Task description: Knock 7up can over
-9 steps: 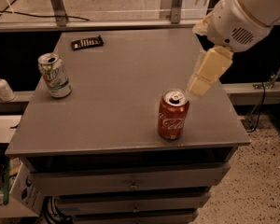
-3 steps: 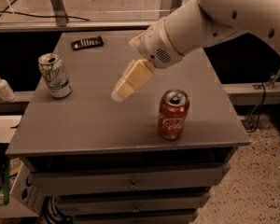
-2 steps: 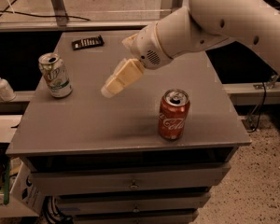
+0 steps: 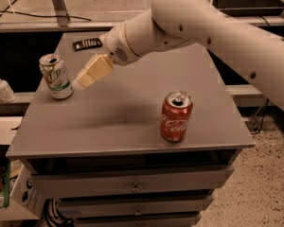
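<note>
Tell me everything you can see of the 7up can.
The 7up can is a small metal drink can, whitish-silver with green markings and a silver top with a dark opening. It stands on its base near the picture-left edge of the grey table, well apart from the red cola can. The gripper hangs close beside it, on the side facing the cola can, about level with its top; whether it touches the can cannot be told. Otherwise only the table touches it.
</note>
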You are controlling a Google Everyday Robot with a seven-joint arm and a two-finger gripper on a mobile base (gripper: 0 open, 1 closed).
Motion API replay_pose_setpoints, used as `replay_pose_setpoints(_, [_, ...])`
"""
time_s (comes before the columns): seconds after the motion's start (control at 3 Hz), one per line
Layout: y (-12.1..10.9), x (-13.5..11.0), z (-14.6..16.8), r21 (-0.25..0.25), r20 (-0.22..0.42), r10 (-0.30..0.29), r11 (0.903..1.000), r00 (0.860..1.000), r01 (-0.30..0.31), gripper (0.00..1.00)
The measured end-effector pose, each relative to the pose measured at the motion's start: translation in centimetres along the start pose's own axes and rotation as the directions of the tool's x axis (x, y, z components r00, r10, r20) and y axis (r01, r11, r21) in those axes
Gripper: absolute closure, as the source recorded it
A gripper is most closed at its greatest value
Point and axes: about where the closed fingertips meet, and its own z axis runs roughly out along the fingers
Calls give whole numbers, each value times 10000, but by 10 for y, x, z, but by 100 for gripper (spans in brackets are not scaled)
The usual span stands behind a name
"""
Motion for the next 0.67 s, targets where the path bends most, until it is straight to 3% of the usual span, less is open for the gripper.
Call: replay_pose_setpoints(0.67, [-2,-9,75,-321,84,200,9993,9998,-197,0])
